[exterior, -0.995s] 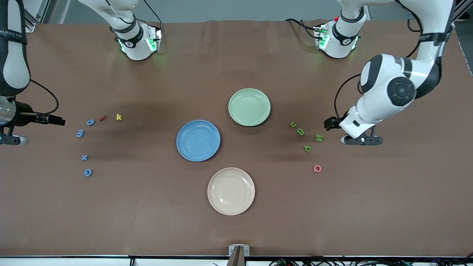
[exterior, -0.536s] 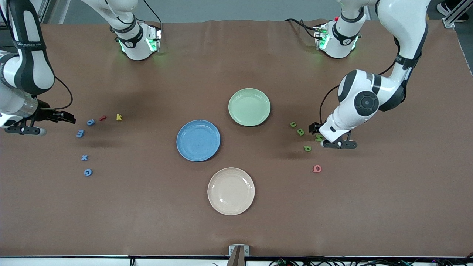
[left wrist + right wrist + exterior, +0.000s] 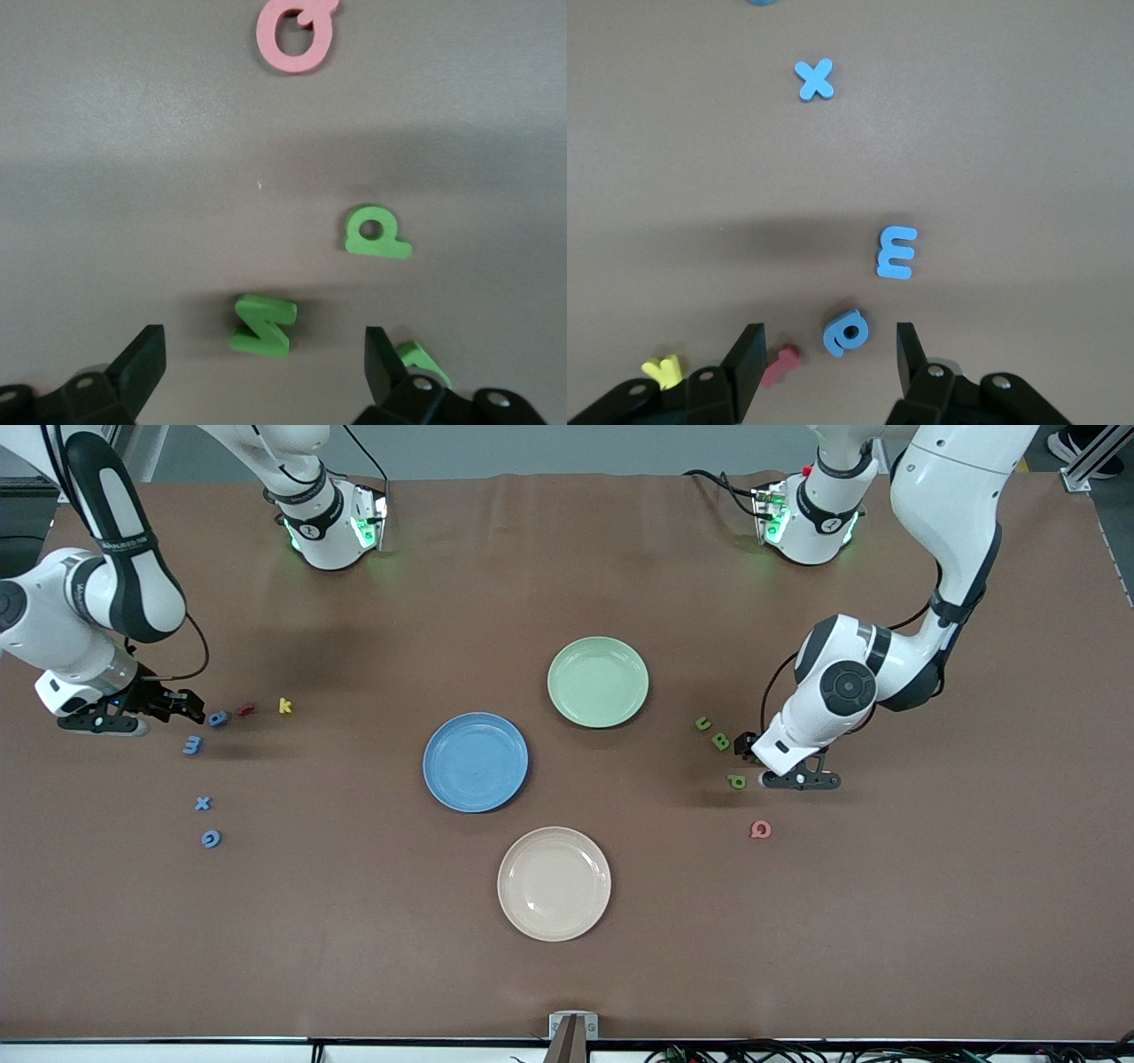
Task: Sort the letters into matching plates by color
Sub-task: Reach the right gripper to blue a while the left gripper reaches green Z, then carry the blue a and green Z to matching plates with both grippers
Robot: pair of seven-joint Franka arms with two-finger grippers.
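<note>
**Both grippers lowering around letters at either end of the surface**

Four blue letters are lying toward the right arm's end: a (image 3: 218,718), E (image 3: 192,745), X (image 3: 203,803) and one more (image 3: 211,838). Four green letters are lying toward the left arm's end: U (image 3: 702,724), B (image 3: 721,740), P (image 3: 736,781) and N (image 3: 263,325). Three plates are sitting mid-surface: blue plate (image 3: 476,762), pale green plate (image 3: 598,682) and beige plate (image 3: 554,883), all holding nothing.

The left gripper (image 3: 264,367) is standing wide open with the N between its fingers, gripping nothing. The right gripper (image 3: 830,363) is standing partly open, straddling the blue a without clamping it.

A red letter (image 3: 246,709) and yellow k (image 3: 285,706) are lying just beside the a; a pink Q (image 3: 760,829) is lying near the P.
</note>
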